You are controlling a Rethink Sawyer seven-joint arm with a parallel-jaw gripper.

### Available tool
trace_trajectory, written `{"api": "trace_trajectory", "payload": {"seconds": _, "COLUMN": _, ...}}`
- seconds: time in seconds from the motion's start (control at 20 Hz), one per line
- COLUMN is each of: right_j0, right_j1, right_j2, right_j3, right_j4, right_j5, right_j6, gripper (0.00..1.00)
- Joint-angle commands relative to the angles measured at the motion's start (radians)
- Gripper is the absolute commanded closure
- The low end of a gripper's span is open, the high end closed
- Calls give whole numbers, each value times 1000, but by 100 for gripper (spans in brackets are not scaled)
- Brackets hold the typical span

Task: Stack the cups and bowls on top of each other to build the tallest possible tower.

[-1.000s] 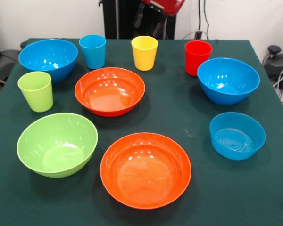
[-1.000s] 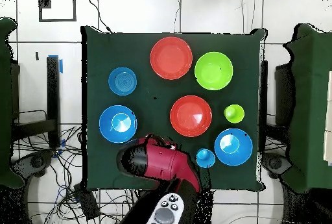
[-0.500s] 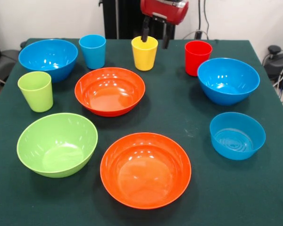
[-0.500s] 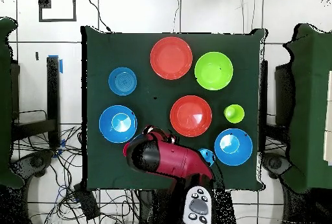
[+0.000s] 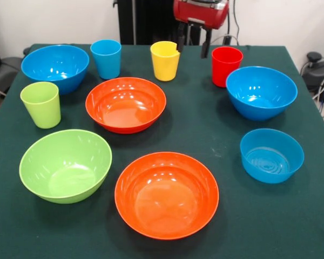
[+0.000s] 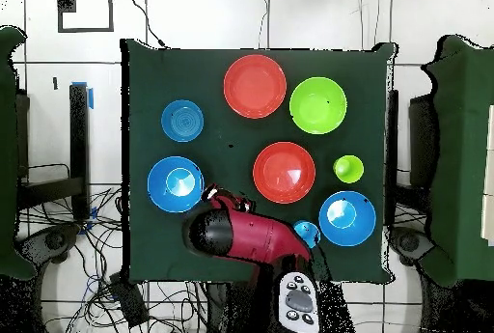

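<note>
All cups and bowls stand apart on the green table; nothing is stacked. In the front view the blue cup (image 5: 106, 58), yellow cup (image 5: 164, 60) and red cup (image 5: 226, 66) line the far edge, and the green cup (image 5: 41, 104) stands at the left. Two deep blue bowls (image 5: 55, 66) (image 5: 261, 91), the smaller blue bowl (image 5: 271, 155), two orange bowls (image 5: 126, 104) (image 5: 166, 194) and the green bowl (image 5: 65, 164) are spread around. My gripper (image 5: 193, 47) is open and empty, hanging between the yellow and red cups, one finger by the yellow cup's rim.
In the overhead view the red arm (image 6: 246, 235) covers the yellow and red cups; the blue cup (image 6: 306, 233) shows beside it. Bare cloth lies between the bowls, widest between the back orange bowl and the smaller blue bowl. Cables and equipment surround the table.
The gripper has come down from the top edge into view, then shifted right from over the yellow cup to the gap between yellow and red cups. Cups and bowls have not moved.
</note>
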Motion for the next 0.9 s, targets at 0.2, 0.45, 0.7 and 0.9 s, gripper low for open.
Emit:
{"api": "trace_trajectory", "payload": {"seconds": 0.2, "right_j0": 77, "right_j1": 48, "right_j2": 20, "right_j3": -10, "right_j4": -39, "right_j5": -27, "right_j6": 116, "gripper": 0}}
{"api": "trace_trajectory", "payload": {"seconds": 0.45, "right_j0": 137, "right_j1": 66, "right_j2": -51, "right_j3": -51, "right_j4": -31, "right_j5": -15, "right_j6": 121, "gripper": 0}}
{"api": "trace_trajectory", "payload": {"seconds": 0.7, "right_j0": 180, "right_j1": 87, "right_j2": -101, "right_j3": -63, "right_j4": -23, "right_j5": -33, "right_j6": 131, "gripper": 0}}
{"api": "trace_trajectory", "payload": {"seconds": 0.9, "right_j0": 209, "right_j1": 111, "right_j2": -141, "right_j3": -94, "right_j4": -11, "right_j5": -39, "right_j6": 139, "gripper": 0}}
